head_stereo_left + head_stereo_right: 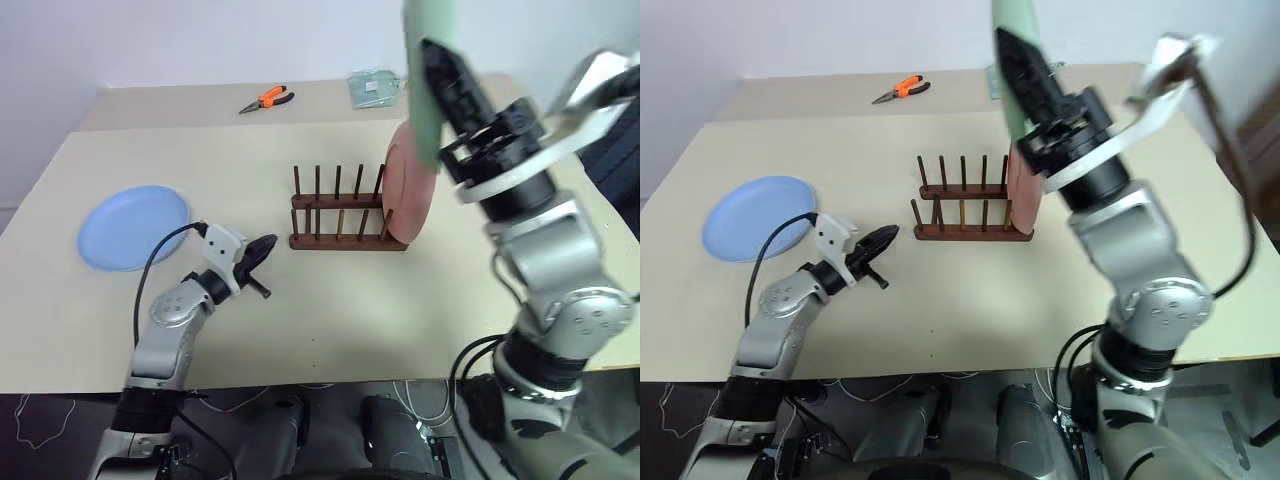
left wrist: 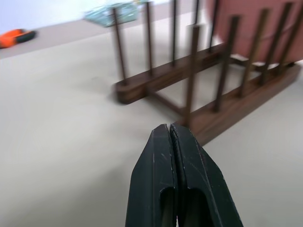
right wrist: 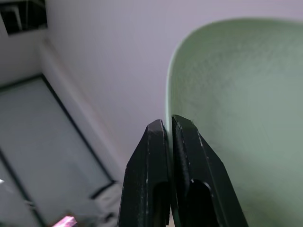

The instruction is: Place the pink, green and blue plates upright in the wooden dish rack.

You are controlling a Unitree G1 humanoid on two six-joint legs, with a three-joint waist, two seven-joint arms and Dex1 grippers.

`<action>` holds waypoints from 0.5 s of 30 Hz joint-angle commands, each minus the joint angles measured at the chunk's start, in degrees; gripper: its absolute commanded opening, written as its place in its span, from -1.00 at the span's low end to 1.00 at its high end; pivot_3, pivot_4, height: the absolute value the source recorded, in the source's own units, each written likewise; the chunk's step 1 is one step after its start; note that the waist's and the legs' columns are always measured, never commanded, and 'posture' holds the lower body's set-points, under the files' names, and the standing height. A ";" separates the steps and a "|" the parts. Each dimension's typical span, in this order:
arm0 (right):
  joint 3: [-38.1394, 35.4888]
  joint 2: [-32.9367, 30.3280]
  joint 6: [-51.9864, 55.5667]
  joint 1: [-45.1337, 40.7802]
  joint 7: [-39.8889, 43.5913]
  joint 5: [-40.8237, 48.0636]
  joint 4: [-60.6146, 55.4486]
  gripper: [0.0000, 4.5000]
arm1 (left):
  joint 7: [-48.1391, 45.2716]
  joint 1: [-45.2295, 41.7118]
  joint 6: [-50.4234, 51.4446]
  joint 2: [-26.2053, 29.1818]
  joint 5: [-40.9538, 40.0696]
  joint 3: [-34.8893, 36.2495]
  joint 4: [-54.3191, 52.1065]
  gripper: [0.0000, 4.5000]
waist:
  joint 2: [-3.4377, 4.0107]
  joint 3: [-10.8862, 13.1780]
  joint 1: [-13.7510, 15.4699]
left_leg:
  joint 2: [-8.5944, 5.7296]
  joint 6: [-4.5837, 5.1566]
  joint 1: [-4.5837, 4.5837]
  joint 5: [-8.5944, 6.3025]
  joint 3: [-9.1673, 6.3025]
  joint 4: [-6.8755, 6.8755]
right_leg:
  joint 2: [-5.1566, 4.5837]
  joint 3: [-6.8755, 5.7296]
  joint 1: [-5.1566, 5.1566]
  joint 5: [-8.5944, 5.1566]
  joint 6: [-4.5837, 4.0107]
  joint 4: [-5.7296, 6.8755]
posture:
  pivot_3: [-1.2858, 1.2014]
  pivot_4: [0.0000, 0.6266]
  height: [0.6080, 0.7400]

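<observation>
A: Where do the three plates stand right now?

B: The pink plate [image 1: 410, 186] is upright in the wooden dish rack [image 1: 340, 214], at the rack's right end, leaning a little against the pegs. It is round, shallow and matte, a salmon tone. The blue plate [image 1: 134, 226] lies flat on the bench [image 1: 330, 320], well to the left of the rack, light blue with a low rim.

A: And the green one?

B: The green plate [image 1: 1012, 55] is in the air, held on edge above the rack's right end. It is pale mint, matte, with a slightly grainy inner face and a thin raised rim, as the right wrist view shows.

A: What has hold of it?

B: The right gripper [image 3: 168, 127]. Its jaws are clamped on the plate's rim, one black finger on each face.

A: The other arm?

B: The left gripper [image 1: 262, 252] hangs low over the bench, between the blue plate and the rack, pointing toward the rack. Its jaws are pressed together with nothing in them.

A: How does the rack look?

B: Dark brown wood, two parallel rails with rows of thin upright pegs; the slots left of the pink plate are free.

A: Anything else on the bench?

B: Orange-handled pliers [image 1: 267, 99] and a clear packet [image 1: 374, 87] at the far edge.
</observation>
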 commanded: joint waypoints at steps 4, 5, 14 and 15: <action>4.18 -0.66 -1.92 -0.48 -0.58 0.42 -0.68 -0.98 | -0.88 0.93 -0.20 0.06 -0.67 -0.16 -2.78 -1.00 | 0.03 0.03 -0.11 | -0.01 -0.01 -0.01 0.01 0.02 0.01 | 0.02 0.00 -0.02 0.03 0.05 -0.01 | 0.03 -0.52 0.98; 4.45 -0.91 -2.11 -0.52 -0.53 0.46 -0.71 -0.98 | -0.83 0.91 -0.12 -0.06 -0.68 -0.26 -2.85 -1.00 | 0.03 0.03 -0.12 | 0.00 -0.01 -0.01 0.01 0.03 -0.01 | 0.03 0.01 -0.03 0.03 0.05 0.00 | 0.03 -0.52 0.98; 6.07 -1.29 -3.14 -0.49 -1.72 -0.55 2.96 -0.98 | -0.84 0.71 0.38 -1.07 -0.31 -1.87 -3.28 -1.00 | 0.03 0.03 -0.20 | 0.03 -0.01 0.00 0.01 0.03 -0.03 | 0.05 0.02 -0.06 0.04 0.05 0.01 | 0.03 -0.52 0.98; 6.19 -0.98 -3.29 -0.51 -1.90 -0.51 3.55 -0.98 | -0.89 0.64 0.44 -1.13 -0.30 -1.97 -3.31 -1.00 | 0.03 0.03 -0.20 | 0.02 -0.01 0.00 0.01 0.04 -0.03 | 0.05 0.02 -0.06 0.04 0.04 0.01 | 0.03 -0.52 0.98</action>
